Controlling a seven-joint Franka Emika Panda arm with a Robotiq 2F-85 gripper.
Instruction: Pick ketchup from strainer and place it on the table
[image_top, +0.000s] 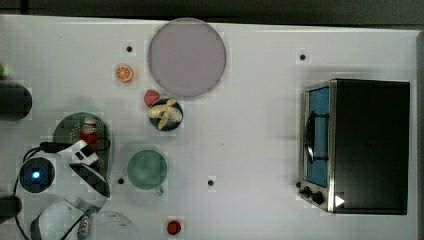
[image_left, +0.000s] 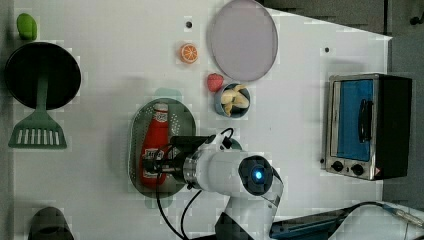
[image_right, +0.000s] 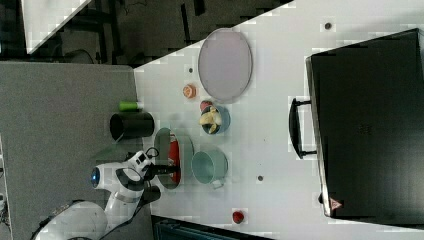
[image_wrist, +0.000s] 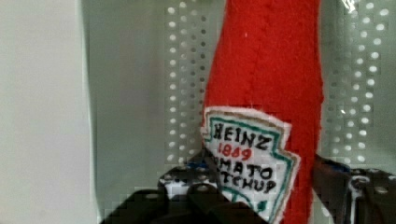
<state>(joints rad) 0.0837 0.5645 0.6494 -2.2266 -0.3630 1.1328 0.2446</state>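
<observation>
Your gripper (image_wrist: 261, 186) straddles the ketchup (image_wrist: 266, 79) with jaws part-open — whether they grip, you cannot tell; it lies in the strainer (image_left: 137, 130) — lift and placing remain.

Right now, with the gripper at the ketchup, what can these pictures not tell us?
- Top view: the arm hides the lower half of the ketchup and part of the strainer.
- Left view: the gripper covers the bottle's label end, so contact is unclear.
- Wrist view: the bottle's cap is cut off by the picture's edge; the fingers flank the label, but firm clamping is uncertain.
</observation>
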